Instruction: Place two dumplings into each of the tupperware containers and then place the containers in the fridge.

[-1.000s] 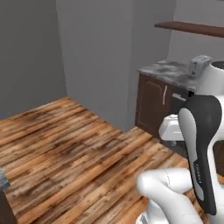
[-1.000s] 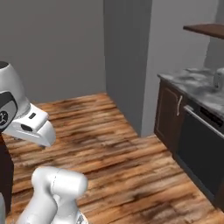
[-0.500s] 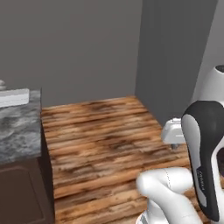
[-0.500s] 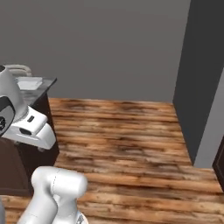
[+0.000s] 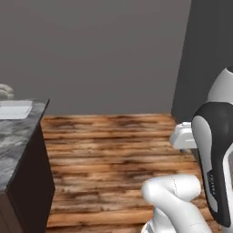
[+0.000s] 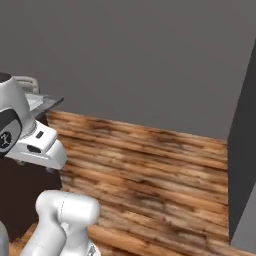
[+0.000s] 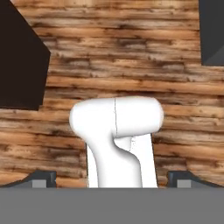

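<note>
- The tupperware container (image 5: 13, 109), a flat white tub, sits on the grey stone worktop (image 5: 16, 136) at the far left of the left base view. I cannot tell what is inside it.
- A small lumpy pale thing (image 5: 5, 91) sits just behind the tub, at the edge of the picture. It is too blurry to name.
- In the right base view, the corner of the worktop (image 6: 47, 102) sticks out from behind the white arm.
- The worktop has a dark front (image 5: 32, 182) that goes straight down to the wood floor (image 5: 113, 150).
- The wood floor is wide and bare, all the way to the grey back wall (image 5: 100, 54).
- A darker wall (image 6: 242, 150) juts out on the right side and makes a corner there.
- The pincer (image 7: 112, 179) points down at the floor. Its two dark tips are far apart, one at each side of the hand view, and they hold nothing.
</note>
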Robot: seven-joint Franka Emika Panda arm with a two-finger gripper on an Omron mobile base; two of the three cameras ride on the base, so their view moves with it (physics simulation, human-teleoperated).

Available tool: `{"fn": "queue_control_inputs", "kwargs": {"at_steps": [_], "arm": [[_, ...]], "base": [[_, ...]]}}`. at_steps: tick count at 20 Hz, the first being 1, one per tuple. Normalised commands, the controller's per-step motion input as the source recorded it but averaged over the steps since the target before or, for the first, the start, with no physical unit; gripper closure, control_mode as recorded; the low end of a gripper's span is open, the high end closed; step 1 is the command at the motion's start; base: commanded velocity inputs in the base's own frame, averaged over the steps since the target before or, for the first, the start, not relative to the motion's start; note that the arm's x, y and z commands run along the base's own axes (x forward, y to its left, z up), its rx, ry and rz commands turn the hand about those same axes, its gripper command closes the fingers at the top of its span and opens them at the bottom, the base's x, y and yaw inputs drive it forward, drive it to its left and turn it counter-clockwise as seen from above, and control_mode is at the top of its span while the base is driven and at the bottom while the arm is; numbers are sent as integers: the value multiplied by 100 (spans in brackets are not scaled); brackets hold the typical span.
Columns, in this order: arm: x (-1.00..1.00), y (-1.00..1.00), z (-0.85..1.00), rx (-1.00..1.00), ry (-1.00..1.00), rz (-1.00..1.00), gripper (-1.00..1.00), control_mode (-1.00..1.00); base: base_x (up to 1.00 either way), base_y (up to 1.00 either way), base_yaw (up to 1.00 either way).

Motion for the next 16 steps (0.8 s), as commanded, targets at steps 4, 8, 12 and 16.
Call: {"fn": "queue_control_inputs", "kwargs": {"at_steps": [4, 8, 12, 16], "arm": [[0, 0, 0, 0, 0, 0, -100, 100], [0, 0, 0, 0, 0, 0, -100, 100], [0, 0, 0, 0, 0, 0, -100, 100], [0, 0, 0, 0, 0, 0, -100, 100]], "base": [[100, -63, 41], [100, -65, 38], [100, -62, 38], [100, -63, 38]]}}
